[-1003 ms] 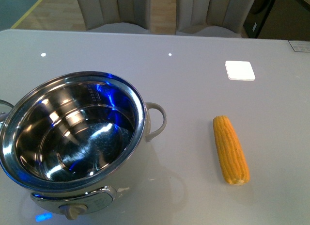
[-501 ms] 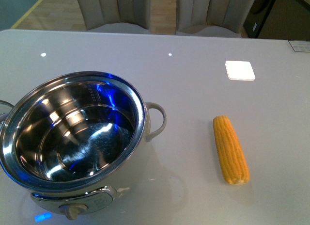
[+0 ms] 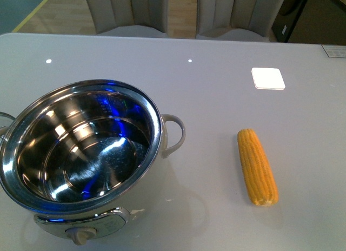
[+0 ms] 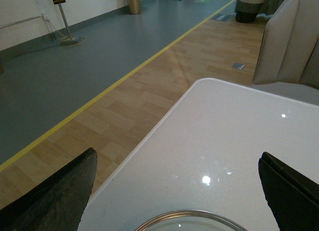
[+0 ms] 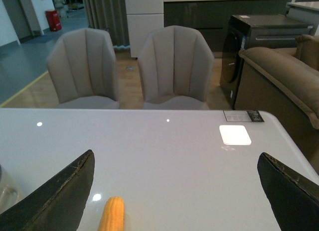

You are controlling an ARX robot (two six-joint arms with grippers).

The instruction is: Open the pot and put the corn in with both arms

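The shiny steel pot (image 3: 81, 153) stands open at the table's front left, empty inside, with a pale loop handle (image 3: 174, 134) on its right. No lid is on it; the lid's rim just shows at the left edge of the front view. The yellow corn cob (image 3: 257, 166) lies on the table to the pot's right, well apart from it. Neither arm shows in the front view. My left gripper (image 4: 177, 191) is open above a round steel rim (image 4: 189, 216); whether that is the lid or the pot I cannot tell. My right gripper (image 5: 177, 191) is open, with the corn's tip (image 5: 112, 214) near one finger (image 5: 55, 201).
The grey table (image 3: 216, 88) has a white square patch (image 3: 267, 78) at the back right. Two beige chairs (image 5: 174, 66) stand behind the far edge. A dark cabinet (image 5: 264, 39) and a sofa (image 5: 284, 76) lie beyond. The table's left edge (image 4: 144, 141) drops to wooden floor.
The blue reflections inside the pot have faded and shifted. The pot and the corn have not moved.
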